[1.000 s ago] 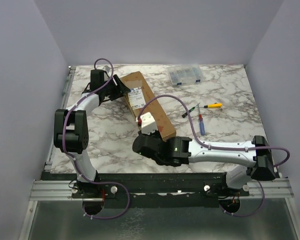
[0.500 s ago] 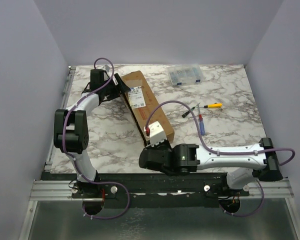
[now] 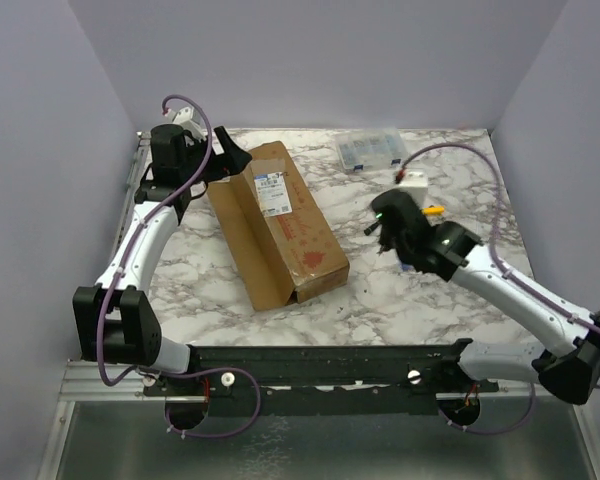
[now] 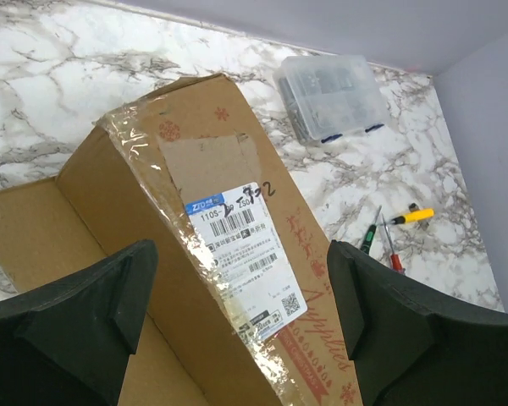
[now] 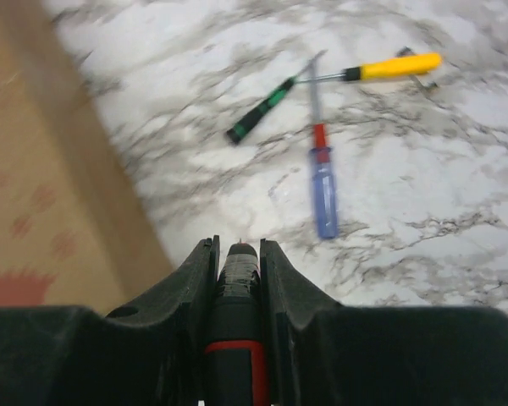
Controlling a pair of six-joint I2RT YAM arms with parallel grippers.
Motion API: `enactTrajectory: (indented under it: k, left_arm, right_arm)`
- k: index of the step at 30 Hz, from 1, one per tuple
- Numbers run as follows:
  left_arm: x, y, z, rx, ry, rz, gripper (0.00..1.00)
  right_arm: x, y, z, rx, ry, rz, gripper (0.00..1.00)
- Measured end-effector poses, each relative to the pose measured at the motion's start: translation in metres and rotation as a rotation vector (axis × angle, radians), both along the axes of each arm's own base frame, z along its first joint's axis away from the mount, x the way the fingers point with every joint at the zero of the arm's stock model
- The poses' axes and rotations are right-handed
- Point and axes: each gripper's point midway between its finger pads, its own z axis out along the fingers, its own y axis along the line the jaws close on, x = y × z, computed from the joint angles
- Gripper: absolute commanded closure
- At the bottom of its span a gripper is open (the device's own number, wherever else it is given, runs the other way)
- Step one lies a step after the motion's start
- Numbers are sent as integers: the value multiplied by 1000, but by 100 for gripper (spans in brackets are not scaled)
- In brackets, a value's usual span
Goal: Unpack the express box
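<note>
The express box (image 3: 290, 225), a long brown carton with a white label, red printing and shiny tape, lies diagonally mid-table. A broad plain brown panel (image 3: 235, 235) shows along its left side. In the left wrist view the box (image 4: 237, 245) fills the middle, with its taped edge between my fingers. My left gripper (image 3: 232, 160) hovers open above the box's far end (image 4: 237, 338), touching nothing. My right gripper (image 3: 382, 224) is to the right of the box, shut on a black tool with a red band (image 5: 237, 279), above the marble near the screwdrivers.
A clear plastic organiser case (image 3: 372, 150) stands at the back, also in the left wrist view (image 4: 332, 97). Three screwdrivers lie right of the box: green-handled (image 5: 258, 118), yellow-handled (image 5: 394, 66) and blue-handled (image 5: 324, 190). The box's side (image 5: 34, 211) is at my right gripper's left.
My right arm has swung from the box's near end to the right, towards the screwdrivers, with the black tool. My left arm has risen and stretched out. The box now shows a wide left panel.
</note>
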Motion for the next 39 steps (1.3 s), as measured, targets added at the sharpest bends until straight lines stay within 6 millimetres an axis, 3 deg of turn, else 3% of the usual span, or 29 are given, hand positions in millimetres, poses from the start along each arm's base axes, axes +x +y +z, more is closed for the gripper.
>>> enactTrajectory:
  k: [4, 7, 11, 16, 21, 24, 30, 31, 32, 35, 37, 39]
  left_arm:
    - [-2, -1, 8, -3, -24, 1, 12]
    - [-4, -6, -1, -5, 4, -9, 12]
    - [-8, -17, -10, -9, 31, -33, 12]
    - [-11, -28, -11, -15, 39, -57, 12]
    - [-15, -37, -11, -23, 44, -80, 12]
    - [-17, -42, -11, -31, 47, -96, 12]
    - [-20, -47, -12, -39, 52, -113, 12]
    - [-20, -47, -12, -40, 52, -114, 12]
    - [-21, -49, -12, -41, 50, -117, 12]
    - [-21, -50, -11, -43, 48, -121, 12]
    - [-21, -51, -11, -44, 46, -124, 12]
    - [-21, -53, -10, -46, 46, -128, 12]
  right_arm:
    - [44, -94, -17, 214, 34, -259, 100]
    - [54, -166, -35, 404, 31, -471, 100]
    - [55, -213, -68, 637, 28, -649, 100]
    - [41, -246, -113, 858, 27, -813, 100]
    - [37, -277, -139, 1068, -24, -886, 99]
    - [30, -288, -155, 1170, -28, -914, 94]
    - [20, -296, -167, 1238, -22, -935, 59]
    - [20, -297, -167, 1234, -22, -934, 42]
    - [19, -297, -167, 1229, -22, -933, 30]
    - [14, -296, -171, 1212, -2, -950, 9]
    - [8, -294, -178, 1199, 30, -974, 1]
    - [0, -292, -186, 1181, 69, -1012, 1]
